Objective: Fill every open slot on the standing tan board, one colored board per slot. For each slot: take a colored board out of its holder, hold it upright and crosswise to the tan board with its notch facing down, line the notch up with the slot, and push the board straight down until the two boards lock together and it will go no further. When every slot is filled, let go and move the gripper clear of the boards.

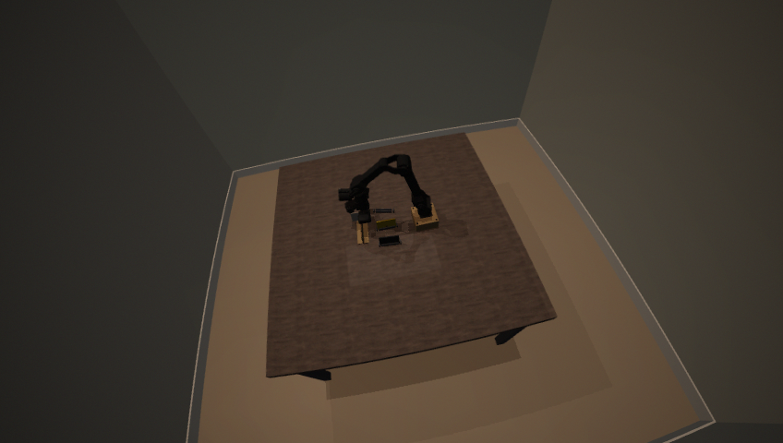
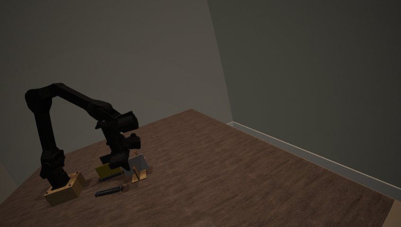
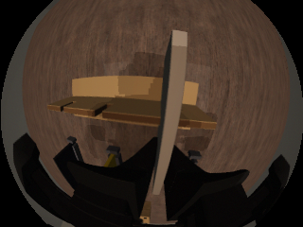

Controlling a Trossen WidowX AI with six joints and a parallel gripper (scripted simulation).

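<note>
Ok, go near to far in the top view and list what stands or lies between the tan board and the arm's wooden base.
Black board → yellow board → empty dark holder
</note>
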